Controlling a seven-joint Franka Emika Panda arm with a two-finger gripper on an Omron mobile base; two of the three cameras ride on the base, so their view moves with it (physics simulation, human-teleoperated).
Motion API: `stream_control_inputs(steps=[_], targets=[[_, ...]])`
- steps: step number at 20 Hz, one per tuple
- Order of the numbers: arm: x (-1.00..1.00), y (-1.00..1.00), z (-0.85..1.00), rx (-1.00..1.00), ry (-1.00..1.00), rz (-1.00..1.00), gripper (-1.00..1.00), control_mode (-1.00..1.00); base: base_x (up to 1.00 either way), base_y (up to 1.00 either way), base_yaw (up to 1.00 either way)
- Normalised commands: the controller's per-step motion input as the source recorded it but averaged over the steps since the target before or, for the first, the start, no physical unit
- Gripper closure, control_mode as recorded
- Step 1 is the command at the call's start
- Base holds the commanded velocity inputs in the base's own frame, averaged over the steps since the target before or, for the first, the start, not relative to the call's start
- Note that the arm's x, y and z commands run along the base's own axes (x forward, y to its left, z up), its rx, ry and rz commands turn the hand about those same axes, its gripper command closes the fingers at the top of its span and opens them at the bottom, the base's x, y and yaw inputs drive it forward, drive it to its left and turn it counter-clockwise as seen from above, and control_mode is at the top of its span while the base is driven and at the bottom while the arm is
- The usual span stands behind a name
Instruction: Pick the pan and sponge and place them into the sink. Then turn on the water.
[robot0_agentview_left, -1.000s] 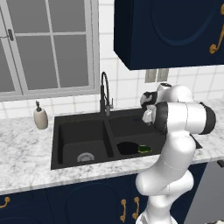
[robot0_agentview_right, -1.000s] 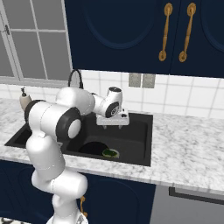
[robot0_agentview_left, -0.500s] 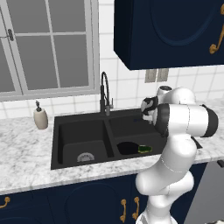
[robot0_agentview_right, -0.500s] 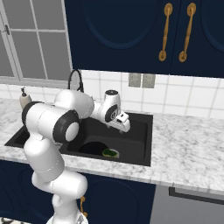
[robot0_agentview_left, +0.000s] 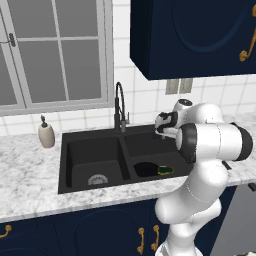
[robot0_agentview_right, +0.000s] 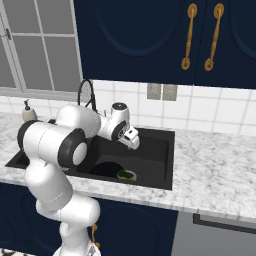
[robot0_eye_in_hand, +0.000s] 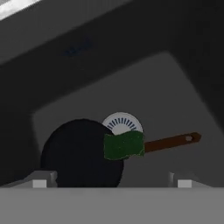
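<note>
Marble counter (robot0_agentview_left: 30, 175) around black sink (robot0_agentview_left: 95, 147)

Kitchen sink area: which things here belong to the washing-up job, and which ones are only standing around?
Part of the job:
- pan, lying in the sink, right basin
- sponge, on the pan's edge by its handle
- faucet, no water running
- claw, open above the right basin

Only standing around:
- soap dispenser on the counter
- window
- wall cabinets

Two base cameras behind the arm, one hand camera close over a basin.
Both base views face forward and down at the sink (robot0_agentview_left: 100, 150) (robot0_agentview_right: 155, 150); the hand view looks steeply into its right basin.
</note>
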Motion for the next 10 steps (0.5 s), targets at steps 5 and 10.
stream_control_inputs(steps=[5,10], targets=[[0.16,0.60,0.39,0.23,-0.23,0.13,-1.00,-1.00,0.00,0.00,0.00],[0.34,0.26,0.23,0.18,-0.02,0.15,-1.00,-1.00,0.00,0.00,0.00]])
